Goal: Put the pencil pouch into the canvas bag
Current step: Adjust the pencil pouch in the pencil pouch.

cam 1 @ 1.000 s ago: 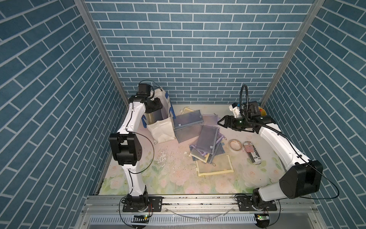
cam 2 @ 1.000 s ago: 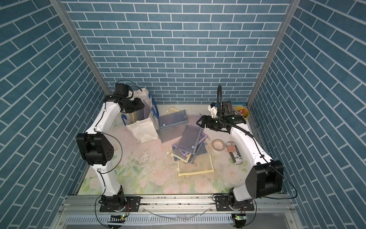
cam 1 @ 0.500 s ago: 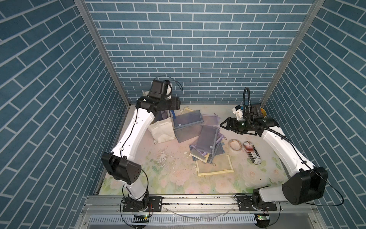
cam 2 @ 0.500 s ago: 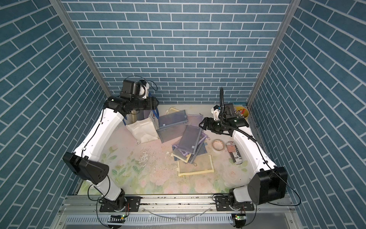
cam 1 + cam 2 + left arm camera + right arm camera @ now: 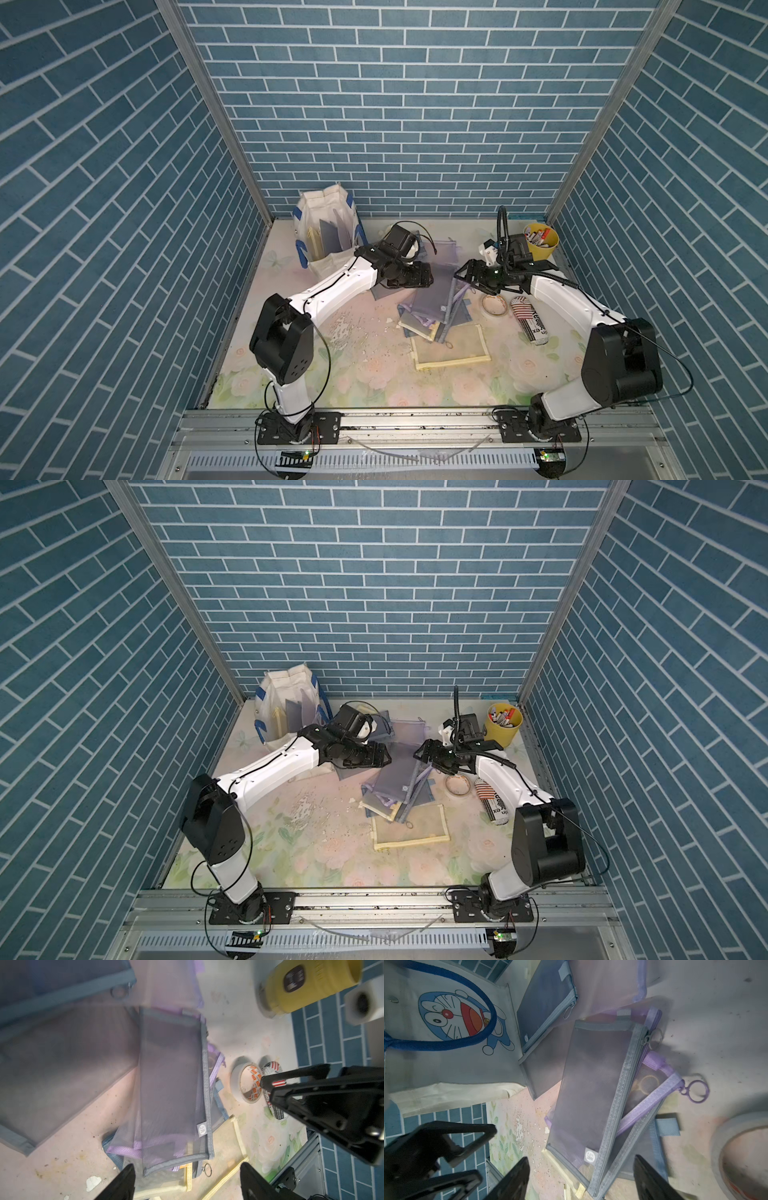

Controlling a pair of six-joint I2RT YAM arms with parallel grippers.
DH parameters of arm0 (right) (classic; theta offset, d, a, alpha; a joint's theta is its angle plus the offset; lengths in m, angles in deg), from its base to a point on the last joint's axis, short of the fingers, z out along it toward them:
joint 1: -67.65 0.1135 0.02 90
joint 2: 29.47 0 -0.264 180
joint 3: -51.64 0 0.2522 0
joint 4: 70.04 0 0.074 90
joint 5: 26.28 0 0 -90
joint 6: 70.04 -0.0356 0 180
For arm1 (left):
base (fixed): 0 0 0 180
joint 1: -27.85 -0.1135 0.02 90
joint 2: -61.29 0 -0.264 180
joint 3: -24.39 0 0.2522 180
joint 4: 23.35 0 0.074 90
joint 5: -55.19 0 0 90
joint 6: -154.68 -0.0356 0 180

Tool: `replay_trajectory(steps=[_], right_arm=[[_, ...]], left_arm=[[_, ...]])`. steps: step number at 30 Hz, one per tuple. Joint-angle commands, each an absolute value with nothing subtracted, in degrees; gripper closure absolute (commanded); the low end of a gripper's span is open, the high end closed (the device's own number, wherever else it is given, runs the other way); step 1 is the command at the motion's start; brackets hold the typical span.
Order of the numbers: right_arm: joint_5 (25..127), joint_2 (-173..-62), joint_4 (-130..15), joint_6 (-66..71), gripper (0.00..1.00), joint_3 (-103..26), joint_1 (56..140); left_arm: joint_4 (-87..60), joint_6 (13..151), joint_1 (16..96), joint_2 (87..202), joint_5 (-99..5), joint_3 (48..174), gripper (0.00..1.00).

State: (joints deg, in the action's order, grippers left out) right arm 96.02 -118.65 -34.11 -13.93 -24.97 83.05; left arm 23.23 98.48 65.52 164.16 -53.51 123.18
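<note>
The left arm [image 5: 332, 286] now stretches away from the canvas bag [image 5: 307, 212] toward the middle of the table [image 5: 291, 374]. The left gripper [image 5: 429, 277] hangs over the heap of mesh pouches [image 5: 432, 305] with its jaws wider apart. The bag's mouth is uncovered. The right gripper [image 5: 463, 279] sits slightly lower, nearer the heap.

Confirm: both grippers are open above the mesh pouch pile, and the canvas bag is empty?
Not empty: both top views show the canvas bag already holding upright pouches. The left gripper and right gripper are open above the pile, as stated.
</note>
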Motion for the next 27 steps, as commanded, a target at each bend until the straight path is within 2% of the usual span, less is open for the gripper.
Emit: replay_trajectory(steps=[1,7,16,20,27], right_arm=[[99.90,-121.77,-39.89,-15.65,0.23,-23.52,82.69],[101.89,-128.69,-41.63,-14.64,0.26,-24.94,82.68],[101.31,-131.25,-43.11,-16.77,0.33,-23.14,82.86],[100.21,-131.68,-43.51,-18.18,0.37,-22.79,83.36],[99.19,-132.47,-44.54,-19.68,0.38,-23.85,84.66]], left_arm=[[18.18,102.41,65.47,165.14,-54.74,121.99,0.20],[20.48,101.15,65.56,169.00,-51.78,121.75,0.20],[16.46,100.66,65.82,174.02,-55.92,121.03,0.24],[14.60,100.28,65.90,175.21,-57.40,120.44,0.31],[14.46,99.41,66.70,175.92,-60.11,120.86,0.55]])
